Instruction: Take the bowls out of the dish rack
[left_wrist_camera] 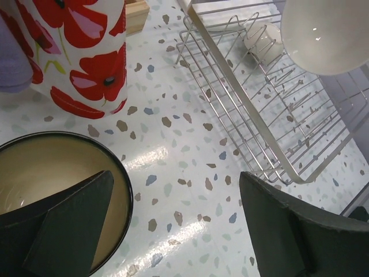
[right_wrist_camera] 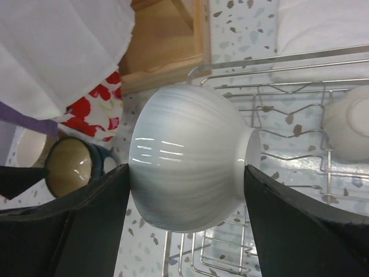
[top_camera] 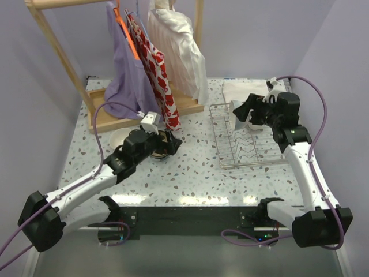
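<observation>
Bowls and rack, two arms: one bowl held over the rack, one in it, two on the table.

Cream bowl [top_camera: 120, 137]: on the table [left_wrist_camera: 173, 144], outside the left jaws on their left, beyond the dark-rimmed bowl. Dark-rimmed bowl [left_wrist_camera: 52, 167]: on the table, cream inside, lying under the left finger [left_wrist_camera: 69, 231] and not between the jaws. Left gripper [left_wrist_camera: 176, 176]: jaws released and spread wide, with only bare table between them. Poppy cloth [left_wrist_camera: 86, 52]: hanging ahead of the left jaws. Rack [left_wrist_camera: 259, 121]: on the table, ahead and to the right of the left jaws, beneath the right jaws. Right gripper [right_wrist_camera: 185, 168]: jaws clenched on the striped bowl [right_wrist_camera: 190, 133], which is held on its side above the rack. White bowl [right_wrist_camera: 349, 124]: in the rack, to the right of the right jaws, apart from the held bowl.
</observation>
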